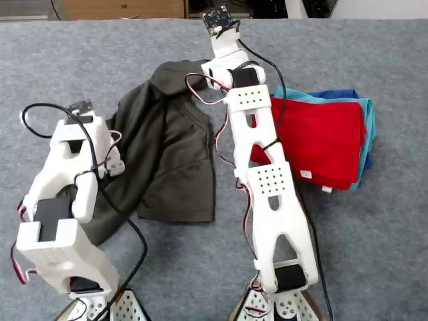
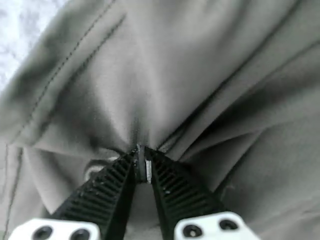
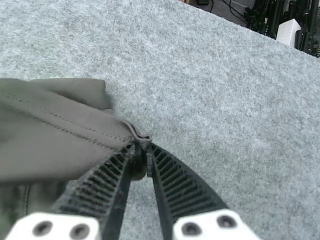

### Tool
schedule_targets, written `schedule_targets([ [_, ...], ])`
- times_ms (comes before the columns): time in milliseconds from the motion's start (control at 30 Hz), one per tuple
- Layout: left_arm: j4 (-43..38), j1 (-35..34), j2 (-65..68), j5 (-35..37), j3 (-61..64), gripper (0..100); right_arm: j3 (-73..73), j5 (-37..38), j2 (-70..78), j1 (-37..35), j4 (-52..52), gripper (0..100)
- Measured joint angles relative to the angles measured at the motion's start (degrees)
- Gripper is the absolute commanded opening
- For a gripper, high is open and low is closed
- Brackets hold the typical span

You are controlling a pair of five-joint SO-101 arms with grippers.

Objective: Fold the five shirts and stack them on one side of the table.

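An olive-green shirt (image 1: 167, 147) lies crumpled in the middle of the grey table. My left gripper (image 2: 141, 162) is shut on a pinch of its cloth (image 2: 150, 90) at the shirt's left side, where the left arm (image 1: 73, 174) stands in the high view. My right gripper (image 3: 141, 155) is shut on the shirt's hemmed edge (image 3: 75, 130) at its far end, just above the carpet. A stack of folded shirts lies at the right, a red one (image 1: 324, 140) on top, teal (image 1: 369, 120) and blue (image 1: 341, 93) edges showing beneath.
The right arm (image 1: 257, 134) stretches over the table between the olive shirt and the folded stack, partly over the red shirt. Grey carpet (image 1: 374, 227) covers the table. Dark equipment and cables (image 3: 280, 20) stand beyond the far edge.
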Motion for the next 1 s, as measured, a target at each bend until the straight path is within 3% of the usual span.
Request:
schedule_targets([
  [300, 1.49, -1.67, -12.13, -0.35, 0.79, 3, 0.0, 0.0, 0.0, 0.0, 0.0, 0.2],
  [467, 7.56, -2.55, -17.85, -1.67, -8.79, 7, 0.0, 0.0, 0.0, 0.0, 0.0, 0.2],
  [600, 8.97, -6.33, -18.02, 3.52, -19.43, 7, 0.0, 0.0, 0.0, 0.0, 0.0, 0.2],
  [833, 4.04, -8.62, -5.89, 10.9, -28.48, 7, 0.0, 0.0, 0.0, 0.0, 0.0, 0.2],
  [1000, 8.53, -8.18, 7.47, 14.51, -37.1, 7, 0.0, 0.0, 0.0, 0.0, 0.0, 0.3],
])
